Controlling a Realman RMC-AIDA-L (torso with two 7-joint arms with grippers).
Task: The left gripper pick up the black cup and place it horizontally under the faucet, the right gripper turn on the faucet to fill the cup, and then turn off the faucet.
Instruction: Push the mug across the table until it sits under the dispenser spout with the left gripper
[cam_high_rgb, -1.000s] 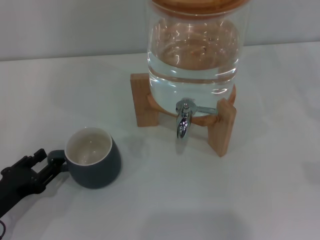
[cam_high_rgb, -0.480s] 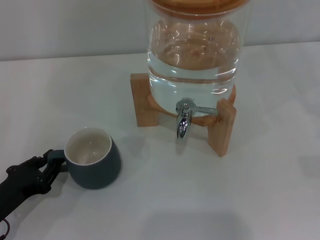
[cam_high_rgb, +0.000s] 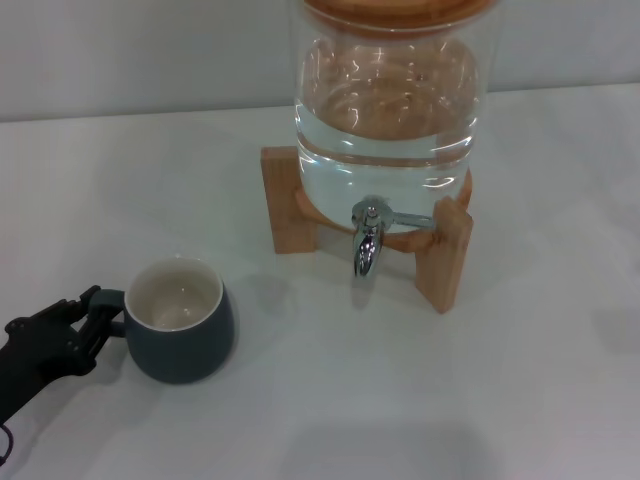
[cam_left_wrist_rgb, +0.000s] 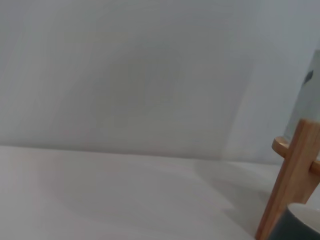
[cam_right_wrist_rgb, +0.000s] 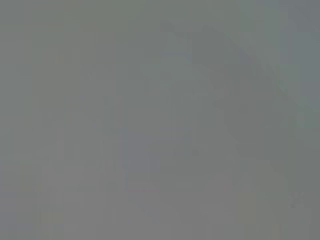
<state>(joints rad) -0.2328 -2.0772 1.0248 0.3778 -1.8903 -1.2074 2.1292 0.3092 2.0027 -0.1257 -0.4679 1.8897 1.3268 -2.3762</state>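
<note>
A: Where does it stand?

B: The squat dark charcoal black cup (cam_high_rgb: 181, 334), cream inside and upright, sits toward the near left of the white worktop (cam_high_rgb: 120, 200). The left gripper (cam_high_rgb: 98, 312), a black claw, is at its loop handle, fingers narrow and apparently pinched on it. The cup is well apart from the small chrome faucet (cam_high_rgb: 367, 240) on the glass water dispenser (cam_high_rgb: 388, 100), which rests on a wooden stand (cam_high_rgb: 445, 260) toward the far edge.

A: How should the lift go?

B: Make sure the pinch on the handle is firm, raise it level, then carry it right and set it squarely below the spout.

A: Counts?

B: One cup, one faucet, one dispenser, one stand. The right gripper isn't in view.
</note>
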